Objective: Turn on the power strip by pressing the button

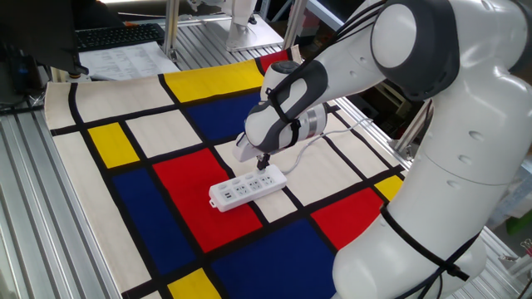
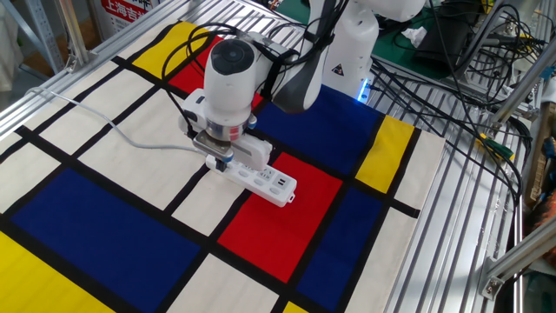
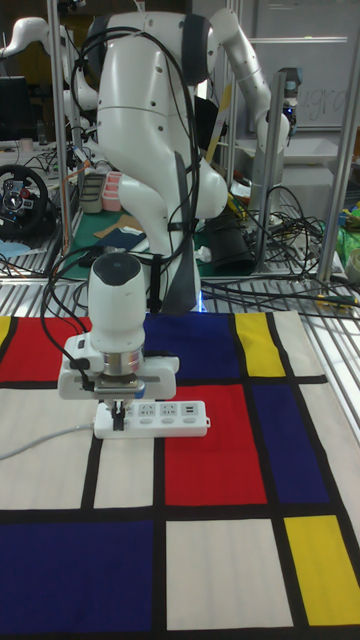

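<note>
Power strip [image 3: 152, 419]: lies flat on the mat [image 3: 200, 560], near its middle, lengthwise across the tall fixed view.
Cord [image 2: 104, 122]: leaves the strip's left end in that view and runs off across the mat.
Gripper [image 3: 118, 413]: directly above the cord end of the strip (contact with it cannot be made out).
Arm base [image 3: 150, 150]: behind the mat.
Keyboard [image 1: 116, 35]: beyond the mat's far edge in one fixed view.

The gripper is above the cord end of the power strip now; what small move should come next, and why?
Probably a short, straight push down. The gripper hangs over the cord end of the power strip, where the button should be; the fingertips hide it, so contact cannot be confirmed. The strip lies flat on the colored mat.
</note>
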Robot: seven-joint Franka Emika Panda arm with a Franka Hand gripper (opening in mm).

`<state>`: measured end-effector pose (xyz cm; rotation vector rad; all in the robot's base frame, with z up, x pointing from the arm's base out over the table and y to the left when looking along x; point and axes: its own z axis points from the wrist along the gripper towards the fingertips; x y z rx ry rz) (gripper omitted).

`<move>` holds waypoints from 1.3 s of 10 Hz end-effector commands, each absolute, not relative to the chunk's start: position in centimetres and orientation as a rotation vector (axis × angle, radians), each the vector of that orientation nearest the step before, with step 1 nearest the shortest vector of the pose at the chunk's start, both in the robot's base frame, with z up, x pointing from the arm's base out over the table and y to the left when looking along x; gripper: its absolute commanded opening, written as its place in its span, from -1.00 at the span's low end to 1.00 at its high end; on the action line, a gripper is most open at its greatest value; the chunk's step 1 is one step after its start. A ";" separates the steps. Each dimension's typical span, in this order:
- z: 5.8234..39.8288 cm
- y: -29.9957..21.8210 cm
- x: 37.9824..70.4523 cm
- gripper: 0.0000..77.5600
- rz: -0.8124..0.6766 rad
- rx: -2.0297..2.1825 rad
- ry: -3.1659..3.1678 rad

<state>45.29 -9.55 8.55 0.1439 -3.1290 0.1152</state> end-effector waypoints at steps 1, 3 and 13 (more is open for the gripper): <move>9.4 -9.4 43.3 -1.00 0.107 0.134 -3.053; 10.0 -9.6 43.1 -1.00 0.107 0.132 -3.049; 8.0 -9.1 42.4 -1.00 0.165 0.136 -3.047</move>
